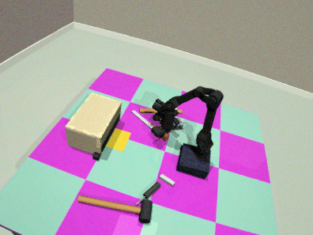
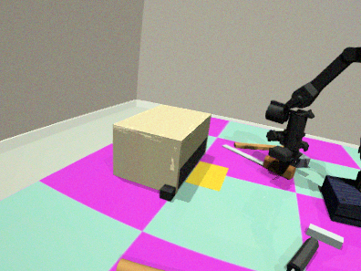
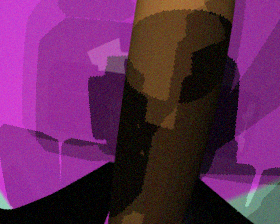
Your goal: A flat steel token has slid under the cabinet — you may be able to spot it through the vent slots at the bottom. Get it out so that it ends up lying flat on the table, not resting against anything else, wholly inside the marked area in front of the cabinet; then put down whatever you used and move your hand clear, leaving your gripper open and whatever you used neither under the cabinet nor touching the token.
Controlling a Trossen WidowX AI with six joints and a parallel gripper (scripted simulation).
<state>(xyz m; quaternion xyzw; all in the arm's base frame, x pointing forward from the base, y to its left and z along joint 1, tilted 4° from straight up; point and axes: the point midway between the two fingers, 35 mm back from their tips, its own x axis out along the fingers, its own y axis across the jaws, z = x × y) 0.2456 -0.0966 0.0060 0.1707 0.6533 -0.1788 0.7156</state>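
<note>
1. Fingers (image 1: 160,130) (image 2: 283,158), mine, one pair: clamped on a brown handle (image 1: 166,137) (image 2: 273,165) (image 3: 160,55), which runs lengthwise between them.
2. Long pale blade (image 1: 142,118) (image 2: 242,153), same tool by its look: reaches out from my fingers towards the cabinet side, tip short of it.
3. Cream cabinet (image 1: 92,111) (image 2: 161,122): past the blade tip. The blade's long axis appears to aim near its far front corner, not squarely at the dark front (image 1: 112,128) (image 2: 193,159); I judge a turn is needed before any reach beneath.
4. Yellow marked area (image 1: 119,139) (image 2: 210,174): between my fingers and the cabinet, beside its front, off the blade's line.
5. Steel token: not visible; by the task, under the cabinet. Exact place, cannot tell; vent slots unresolved.
6. Second wooden handle (image 1: 147,111) (image 2: 251,146): behind my fingers in the exterior view, partly hidden.
7. Wrist view: handle and shadow dominate; blade not discernible.
</note>
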